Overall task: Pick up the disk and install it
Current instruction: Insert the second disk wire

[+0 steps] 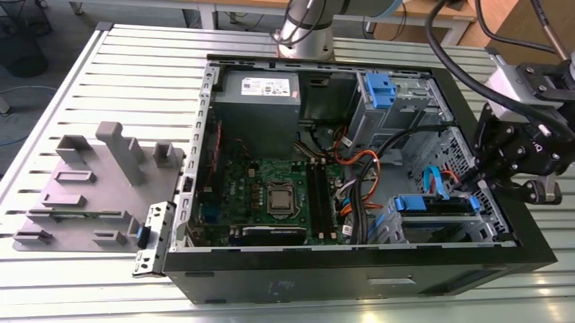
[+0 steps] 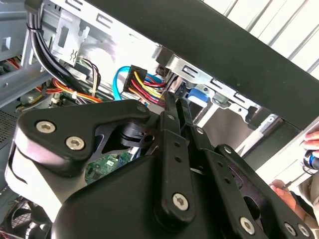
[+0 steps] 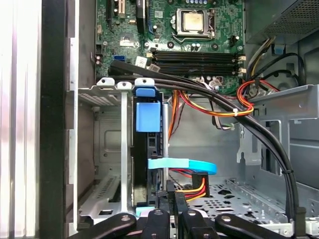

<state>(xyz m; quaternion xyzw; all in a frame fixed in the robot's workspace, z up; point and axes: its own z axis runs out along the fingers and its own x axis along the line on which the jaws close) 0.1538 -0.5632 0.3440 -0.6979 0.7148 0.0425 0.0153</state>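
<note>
Judging by how things lie, I put us in the install step: the disk (image 3: 148,119) stands on edge in the drive cage (image 3: 107,149) of the computer case (image 1: 359,282), just ahead of the end effector (image 3: 172,188), with its blue rail tab beyond the fingertips. The fingers are drawn together and most likely have something thin clamped between them. Their tips sit beside the red-and-yellow power leads (image 3: 194,188) and the blue data cable (image 3: 182,165). I reckon any further move calls for staying in line with the slot and clear of those leads and of the black cable bundle (image 3: 249,124) off to one side. The arm leans in over the case wall, wrist upright, fingers pointing almost straight down.
</note>
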